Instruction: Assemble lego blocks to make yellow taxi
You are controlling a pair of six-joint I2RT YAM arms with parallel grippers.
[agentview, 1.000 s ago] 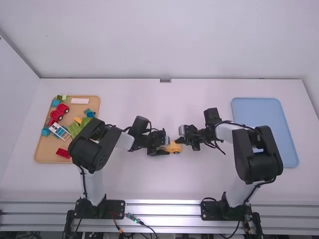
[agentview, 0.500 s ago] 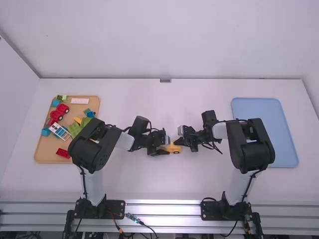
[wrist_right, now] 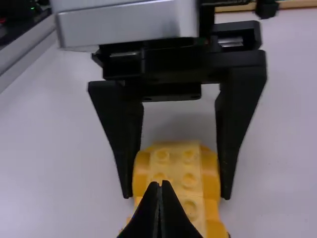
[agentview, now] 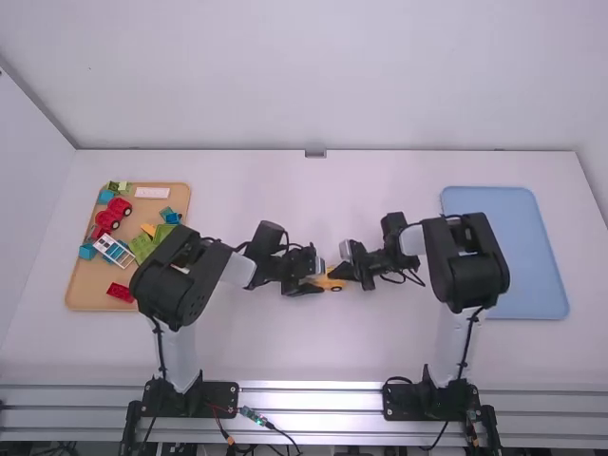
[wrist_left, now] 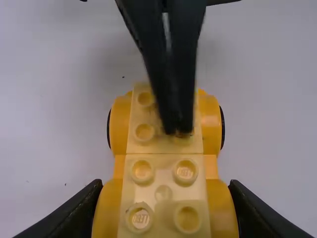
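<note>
Near the table's middle, my left gripper (agentview: 314, 277) is shut on the rear of a yellow wheeled car base (agentview: 336, 284). Its fingers grip both sides of the yellow car base (wrist_left: 212, 126) in the left wrist view, the left gripper (wrist_left: 165, 208) straddling pale yellow studded bricks (wrist_left: 164, 191) on top. My right gripper (agentview: 336, 274) comes from the other side; in the right wrist view the right gripper (wrist_right: 159, 186) is shut, nothing visible between its fingertips. Those tips are over the studs at the car's other end, hiding part of them; contact is hard to tell.
An orange-brown tray (agentview: 90, 296) at the left holds several loose pieces, among them a red wheeled piece (agentview: 116, 210), green bricks (agentview: 142, 247) and a red brick (agentview: 121, 293). A blue tray (agentview: 532, 296) lies at the right, partly behind the right arm.
The right arm's upper links have swung left, while its gripper has shifted slightly left and down over the car. My left arm and the yellow piece have stayed nearly still.
</note>
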